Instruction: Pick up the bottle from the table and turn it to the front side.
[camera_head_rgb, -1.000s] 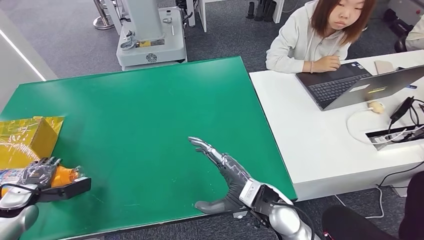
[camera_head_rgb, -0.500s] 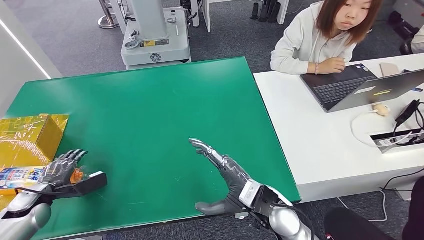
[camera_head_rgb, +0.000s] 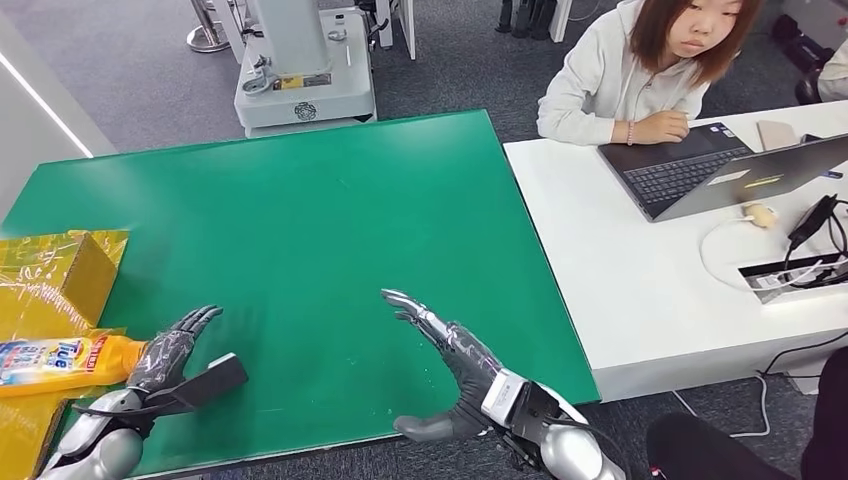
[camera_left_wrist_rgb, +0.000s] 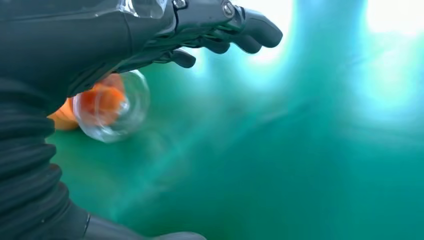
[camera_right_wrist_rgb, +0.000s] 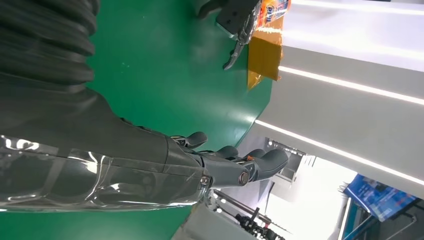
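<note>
The bottle (camera_head_rgb: 62, 360) lies on its side at the green worktop's (camera_head_rgb: 330, 220) left edge, its base cut off by the frame and its cap end blurred in the left wrist view. The left hand (camera_head_rgb: 165, 358) rests just beside the cap, fingers spread, gripping nothing. The right hand (camera_head_rgb: 450, 350) hovers flat with fingers apart, well away from the bottle.

Green-topped worktop (camera_head_rgb: 330, 220) in front of me. Yellow box in shiny clear wrap (camera_head_rgb: 55, 270) sits at its left edge. White desk (camera_head_rgb: 640, 290) butts against the worktop on my right, carrying an open dark laptop (camera_head_rgb: 720, 170), a black cable with adapter (camera_head_rgb: 812, 222) and a small beige object (camera_head_rgb: 752, 213). A person in a pale hoodie (camera_head_rgb: 610, 85) sits behind it, one hand at the laptop. Grey-white machine base (camera_head_rgb: 300, 70) stands on the grey floor beyond the worktop.
</note>
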